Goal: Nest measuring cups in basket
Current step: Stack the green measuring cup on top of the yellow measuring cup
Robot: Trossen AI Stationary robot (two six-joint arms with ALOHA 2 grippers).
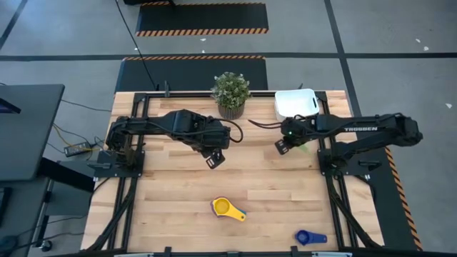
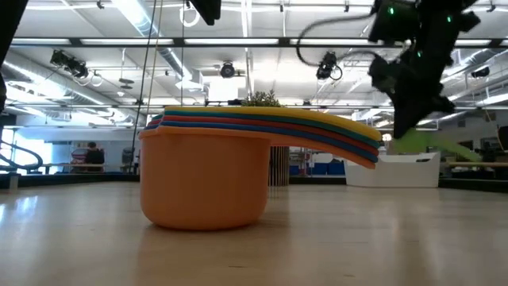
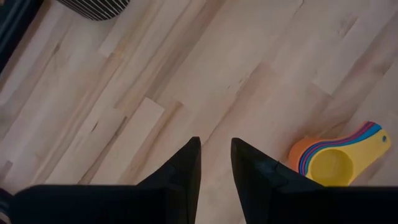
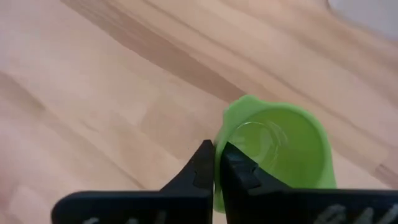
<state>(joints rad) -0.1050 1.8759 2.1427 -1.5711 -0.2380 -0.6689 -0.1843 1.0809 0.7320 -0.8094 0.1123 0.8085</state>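
Note:
A stack of nested measuring cups, orange at the bottom and yellow on top, stands on its base near the table's front middle; it fills the low view. A lone blue cup lies at the front right. The white basket stands at the far right. My right gripper hangs just in front of the basket, shut on a green measuring cup. My left gripper hovers over the table's middle, open, with nothing between its fingers. My right gripper pinches the green cup's rim, with one finger inside the bowl and one outside against the wall. The fingers come from above, slanting down. The cup hangs below the fingers, tilted and lifted clear of the table.
A potted green plant stands at the far edge, left of the basket. Bare wooden tabletop lies between the two grippers and the stack.

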